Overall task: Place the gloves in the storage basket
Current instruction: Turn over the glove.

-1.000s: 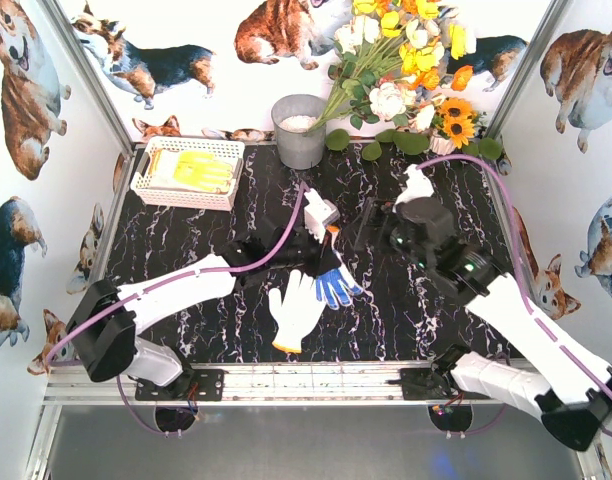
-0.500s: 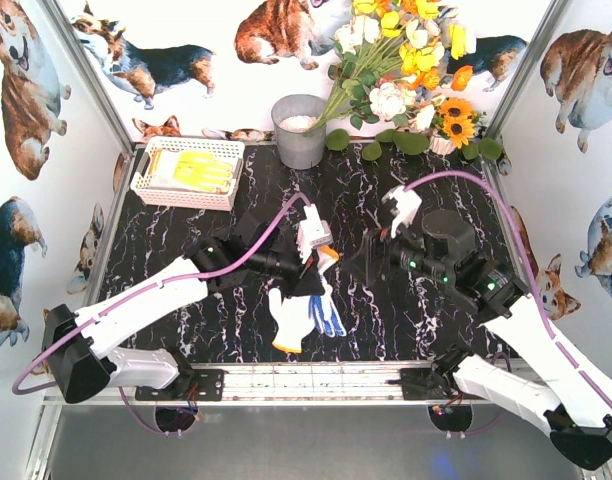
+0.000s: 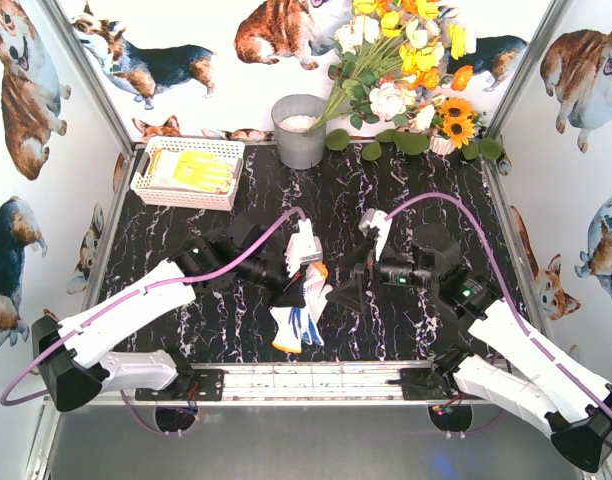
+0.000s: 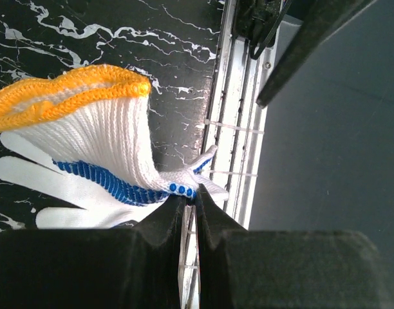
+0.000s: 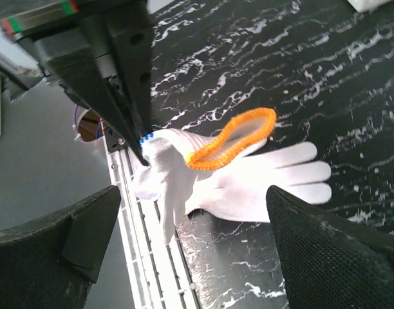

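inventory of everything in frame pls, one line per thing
table: 1, black marble pattern, fills the cell floor
walls: 3, white with corgi print, left, back and right
storage basket: 1, white lattice, far-left corner
gloves in basket: count unclear, yellow side up, inside it
blue-dotted glove: 1, white with orange cuff, pinched and hanging, near edge, centre
white glove: 1, white with orange cuff, flat on the top, partly under the hanging one
bucket: 1, grey metal, far edge, centre
flowers: 1 bunch, yellow, white and orange, far right
left gripper: 1, black, fingers shut on blue-dotted glove
right gripper: 1, black, fingers open, empty, facing the hanging glove
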Controlling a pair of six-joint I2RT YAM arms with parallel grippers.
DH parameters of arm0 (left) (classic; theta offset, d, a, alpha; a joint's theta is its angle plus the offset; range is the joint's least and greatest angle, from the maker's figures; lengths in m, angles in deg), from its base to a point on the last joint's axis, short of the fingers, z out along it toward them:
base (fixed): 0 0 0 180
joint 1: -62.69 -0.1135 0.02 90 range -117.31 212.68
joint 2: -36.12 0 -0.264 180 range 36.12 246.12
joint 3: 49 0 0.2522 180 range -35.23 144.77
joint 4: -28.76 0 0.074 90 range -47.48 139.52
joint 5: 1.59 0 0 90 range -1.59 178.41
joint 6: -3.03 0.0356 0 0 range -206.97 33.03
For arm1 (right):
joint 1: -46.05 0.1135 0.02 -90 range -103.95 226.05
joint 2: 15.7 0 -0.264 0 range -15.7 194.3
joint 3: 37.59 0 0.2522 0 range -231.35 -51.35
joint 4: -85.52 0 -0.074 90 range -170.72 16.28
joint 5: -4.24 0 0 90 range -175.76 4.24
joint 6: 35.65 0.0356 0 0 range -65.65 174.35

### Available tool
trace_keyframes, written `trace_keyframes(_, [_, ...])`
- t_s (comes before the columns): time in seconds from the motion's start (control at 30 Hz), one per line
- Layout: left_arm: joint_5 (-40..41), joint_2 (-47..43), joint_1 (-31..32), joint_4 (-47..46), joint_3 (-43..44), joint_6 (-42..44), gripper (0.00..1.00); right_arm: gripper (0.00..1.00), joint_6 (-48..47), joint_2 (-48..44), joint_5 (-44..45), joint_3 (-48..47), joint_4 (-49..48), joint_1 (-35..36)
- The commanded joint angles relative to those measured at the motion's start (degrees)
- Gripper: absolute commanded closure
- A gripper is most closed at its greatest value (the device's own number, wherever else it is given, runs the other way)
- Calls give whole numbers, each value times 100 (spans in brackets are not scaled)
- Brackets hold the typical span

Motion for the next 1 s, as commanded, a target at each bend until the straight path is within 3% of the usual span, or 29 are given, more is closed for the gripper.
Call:
trace_keyframes(0.0, [138, -105, -8, 164, 138, 292, 100, 0, -758, -58, -791, 183, -903, 1])
trace_keyframes(0.3, [-79, -190, 1, 189, 15, 353, 100, 0, -1327, 505, -1492, -273, -558, 25])
trace_keyframes(0.5, [-164, -112, 9, 75, -36, 173, 100, 0, -901, 561, -2018, -33, -1513, 28])
trace_keyframes(0.97, [-272, -26, 10, 231, 93, 223, 100, 0, -562, 755, -2211, -34, -2555, 40])
